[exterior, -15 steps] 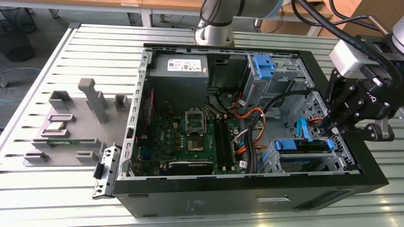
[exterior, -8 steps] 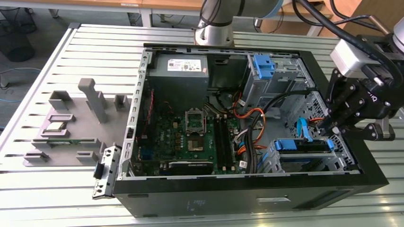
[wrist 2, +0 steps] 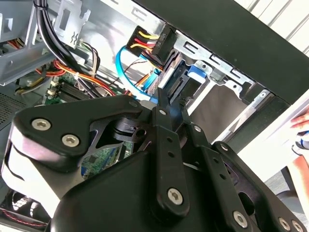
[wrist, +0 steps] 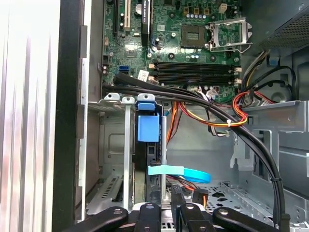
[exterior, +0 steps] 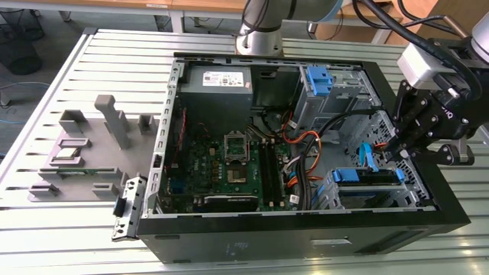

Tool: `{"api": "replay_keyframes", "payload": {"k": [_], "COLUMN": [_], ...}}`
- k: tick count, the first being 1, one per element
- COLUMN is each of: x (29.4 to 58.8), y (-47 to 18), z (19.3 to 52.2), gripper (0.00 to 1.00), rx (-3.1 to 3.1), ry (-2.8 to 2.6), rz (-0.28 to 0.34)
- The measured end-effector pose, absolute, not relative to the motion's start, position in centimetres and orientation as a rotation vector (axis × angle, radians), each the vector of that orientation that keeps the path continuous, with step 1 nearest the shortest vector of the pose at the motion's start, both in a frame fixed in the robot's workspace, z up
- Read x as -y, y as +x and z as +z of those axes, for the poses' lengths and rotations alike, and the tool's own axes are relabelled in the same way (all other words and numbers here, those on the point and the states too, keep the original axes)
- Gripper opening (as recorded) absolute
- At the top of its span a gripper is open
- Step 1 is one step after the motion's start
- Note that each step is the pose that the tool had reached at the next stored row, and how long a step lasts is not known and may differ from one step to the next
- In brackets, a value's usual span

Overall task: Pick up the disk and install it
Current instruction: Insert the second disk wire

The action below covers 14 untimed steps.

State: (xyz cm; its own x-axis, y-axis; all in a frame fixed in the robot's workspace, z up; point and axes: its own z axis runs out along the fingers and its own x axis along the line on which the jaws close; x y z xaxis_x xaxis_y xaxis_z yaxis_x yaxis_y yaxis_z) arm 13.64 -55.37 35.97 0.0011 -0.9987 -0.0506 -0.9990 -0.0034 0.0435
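Observation:
The disk, held in its blue caddy, stands on edge in the lower drive bay of the open computer case, at the exterior view's right. Its blue tab shows in the first wrist view, with the dark drive edge under it. The same caddy appears blue beyond the fingertips in the second wrist view. My gripper hangs over the case's right wall, just beside that bay. Its black fingers lie close together, slightly open, tips at the disk's end. I cannot tell if they touch it.
A light blue flat cable and orange and black wires run close to the bay. The motherboard fills the case floor, and the grey power supply sits at the back. A second blue bracket sits in the upper bay. Grey fixtures stand on the slatted table.

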Motion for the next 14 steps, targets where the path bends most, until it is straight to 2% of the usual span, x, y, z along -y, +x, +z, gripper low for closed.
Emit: {"api": "replay_keyframes", "payload": {"k": [14], "x": [55.30], "y": [13.64], "z": [35.97], "gripper": [0.24], "rx": [-2.212], "ry": [-2.218], "rz": [0.108]}}
